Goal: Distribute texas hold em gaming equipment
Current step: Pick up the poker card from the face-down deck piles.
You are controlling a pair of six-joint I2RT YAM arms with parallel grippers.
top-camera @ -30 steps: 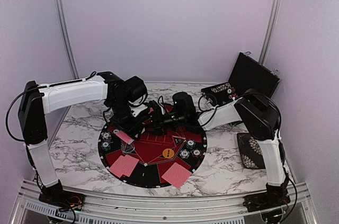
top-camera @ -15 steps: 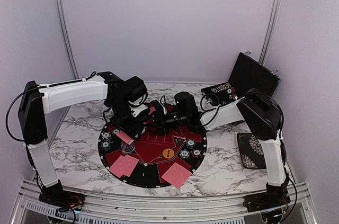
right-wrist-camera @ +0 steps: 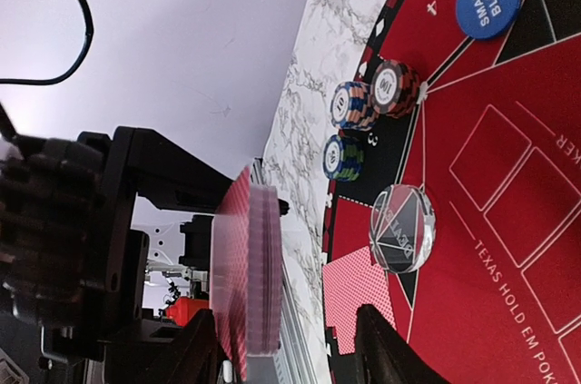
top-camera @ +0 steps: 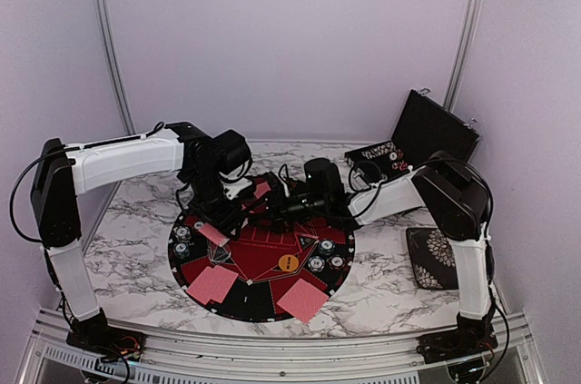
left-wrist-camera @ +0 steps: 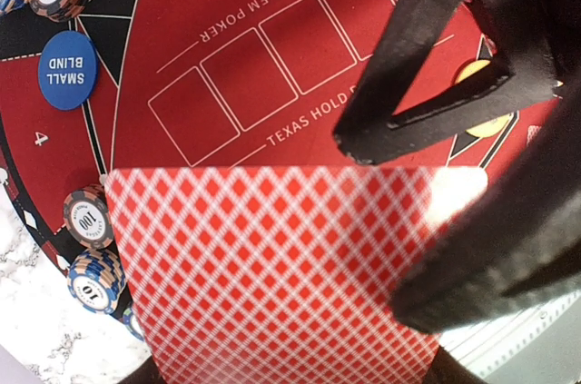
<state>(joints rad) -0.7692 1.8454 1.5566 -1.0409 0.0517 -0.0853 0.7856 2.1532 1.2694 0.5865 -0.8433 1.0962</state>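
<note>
A round red-and-black poker mat (top-camera: 263, 261) lies mid-table. My left gripper (top-camera: 221, 211) (left-wrist-camera: 290, 375) is shut on a deck of red-backed playing cards (left-wrist-camera: 272, 266) (right-wrist-camera: 250, 275), held above the mat's middle. My right gripper (top-camera: 270, 195) (right-wrist-camera: 290, 352) stands open, its fingers (left-wrist-camera: 490, 266) at the deck's right edge, and the deck's edge sits in the gap near one finger. Cards (top-camera: 211, 283) (top-camera: 302, 300) (top-camera: 215, 234) lie face down on the mat. Chip stacks (left-wrist-camera: 88, 216) (right-wrist-camera: 397, 86), a blue small-blind disc (left-wrist-camera: 68, 69) (right-wrist-camera: 487, 0), a clear dealer disc (right-wrist-camera: 402, 227) and an orange disc (top-camera: 289, 262) rest on it.
An open black case (top-camera: 427, 134) stands at the back right. A dark flower-patterned tray (top-camera: 428, 257) lies right of the mat. A metal rail (top-camera: 272, 348) runs along the near edge. White walls close in the marble table (top-camera: 136, 239).
My right arm's wrist has shifted slightly to the right. The left arm and the deck in its grip have stayed where they were.
</note>
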